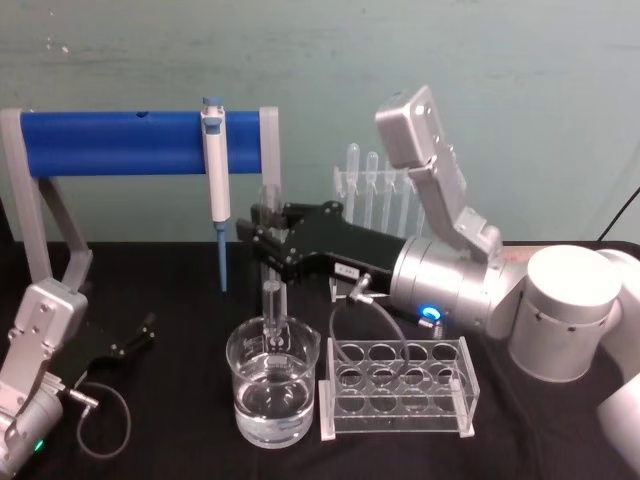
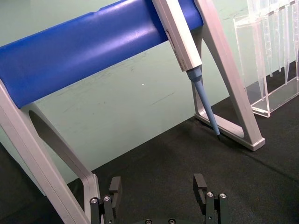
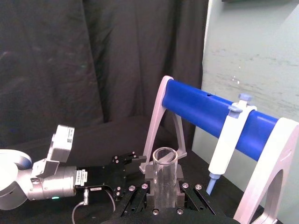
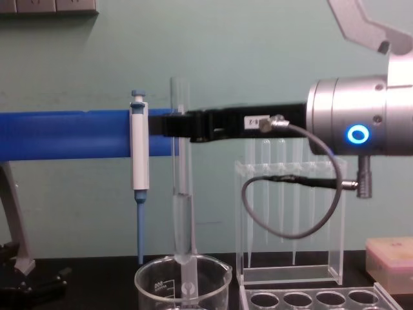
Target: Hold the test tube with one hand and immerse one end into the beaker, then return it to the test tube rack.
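The right gripper (image 1: 268, 235) reaches in from the right, well above the table (image 1: 170, 290), and is clamped on the upper part of the test tube (image 4: 182, 168), with a short length of the open top standing clear above the jaws. The grip sits high, which likely keeps the black fingers well above the glass below and leaves most of the tube free to go down. The tube hangs upright, which lets it pass straight through the wide mouth of the beaker (image 1: 250, 410) without touching the rim. Its round lower end is only at the beaker's mouth, about level with the rim; the beaker holds clear liquid, but the tip is not yet under the surface. So the dipping step looks to be still to come, and the return has not begun. The clear rack (image 1: 400, 425) stands just beside the beaker on the robot's right, its holes empty, so the trip back should be a lift and a short sideways move. The left gripper (image 2: 156, 184) rests low on the table at the far left, fingers apart and holding nothing. Behind, a pipettor (image 1: 214, 180) hangs from a blue bar (image 1: 120, 143), close to the tube's top; a lift should keep clear of it.
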Available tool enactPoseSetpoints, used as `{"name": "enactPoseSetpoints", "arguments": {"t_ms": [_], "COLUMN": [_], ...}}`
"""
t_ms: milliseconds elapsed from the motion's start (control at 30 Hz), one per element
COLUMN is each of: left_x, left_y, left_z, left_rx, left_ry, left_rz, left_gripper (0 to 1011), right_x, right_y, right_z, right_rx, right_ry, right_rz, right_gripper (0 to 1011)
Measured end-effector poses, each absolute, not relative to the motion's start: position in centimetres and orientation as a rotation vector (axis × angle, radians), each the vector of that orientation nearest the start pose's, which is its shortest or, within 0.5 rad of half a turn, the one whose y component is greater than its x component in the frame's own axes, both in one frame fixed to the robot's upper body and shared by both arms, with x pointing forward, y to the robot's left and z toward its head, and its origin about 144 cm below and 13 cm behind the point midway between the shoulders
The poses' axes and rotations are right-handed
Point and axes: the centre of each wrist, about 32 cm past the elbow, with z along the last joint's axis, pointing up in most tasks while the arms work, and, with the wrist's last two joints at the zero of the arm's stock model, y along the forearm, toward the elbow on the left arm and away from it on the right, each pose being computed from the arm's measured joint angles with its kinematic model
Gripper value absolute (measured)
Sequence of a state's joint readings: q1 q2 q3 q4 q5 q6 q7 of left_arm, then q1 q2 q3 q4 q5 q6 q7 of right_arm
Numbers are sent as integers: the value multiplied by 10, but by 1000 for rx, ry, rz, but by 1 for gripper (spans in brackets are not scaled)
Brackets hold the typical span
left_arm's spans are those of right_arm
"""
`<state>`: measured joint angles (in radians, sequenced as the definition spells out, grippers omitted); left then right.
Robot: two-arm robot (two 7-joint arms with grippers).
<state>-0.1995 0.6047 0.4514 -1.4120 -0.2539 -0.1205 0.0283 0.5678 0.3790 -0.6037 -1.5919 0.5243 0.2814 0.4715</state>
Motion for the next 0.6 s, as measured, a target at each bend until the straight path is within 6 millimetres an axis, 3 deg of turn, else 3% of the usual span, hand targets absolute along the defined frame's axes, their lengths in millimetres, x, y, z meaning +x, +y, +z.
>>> {"name": "enactPoseSetpoints", "arguments": {"t_ms": [600], "left_x": [489], "left_y": [310], "left_z": [1140], "left_rx": [304], "left_ry": [-285], "left_rz": [1248], "left_gripper": [1000], "right_x": [545], "right_y": [-152], "right_z": [1252], "right_rx": [-96], "right_ry": [-79], "right_rz": [-523], "right_gripper": [224]}}
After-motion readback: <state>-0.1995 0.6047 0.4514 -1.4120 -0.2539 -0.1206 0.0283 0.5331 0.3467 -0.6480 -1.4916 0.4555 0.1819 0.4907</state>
